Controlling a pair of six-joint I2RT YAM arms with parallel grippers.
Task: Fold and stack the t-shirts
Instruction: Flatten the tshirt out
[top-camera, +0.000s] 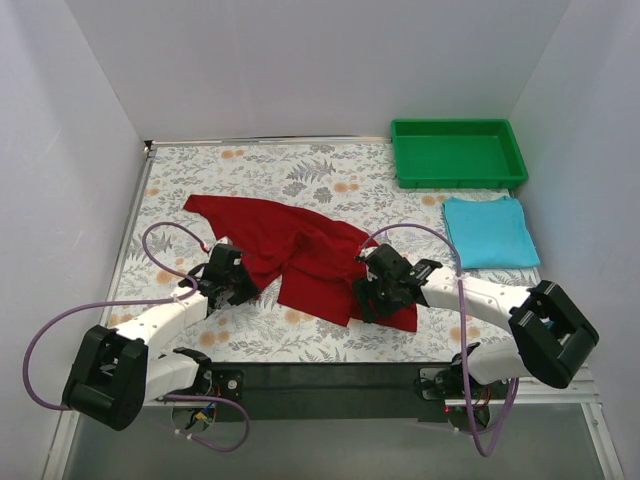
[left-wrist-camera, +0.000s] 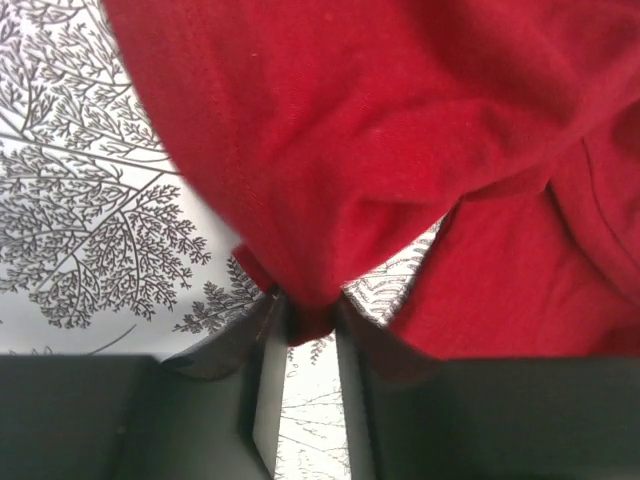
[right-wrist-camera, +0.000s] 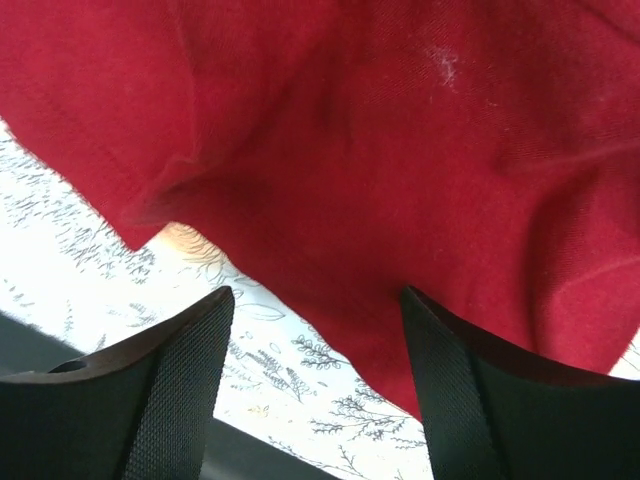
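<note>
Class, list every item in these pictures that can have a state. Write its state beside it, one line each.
red t-shirt: unfolded and rumpled, lying on the tablecloth
blue t-shirt: folded into a rectangle, lying flat, apart from the red one
green tray: upright, empty
left gripper: shut on a fold of the red t-shirt
right gripper: open, at the red t-shirt's near edge

You've got two t-shirts: one red t-shirt (top-camera: 300, 250), one blue t-shirt (top-camera: 488, 232). One green tray (top-camera: 398, 155). One table (top-camera: 300, 170). Two claws: left claw (left-wrist-camera: 305, 315), right claw (right-wrist-camera: 315, 295).
</note>
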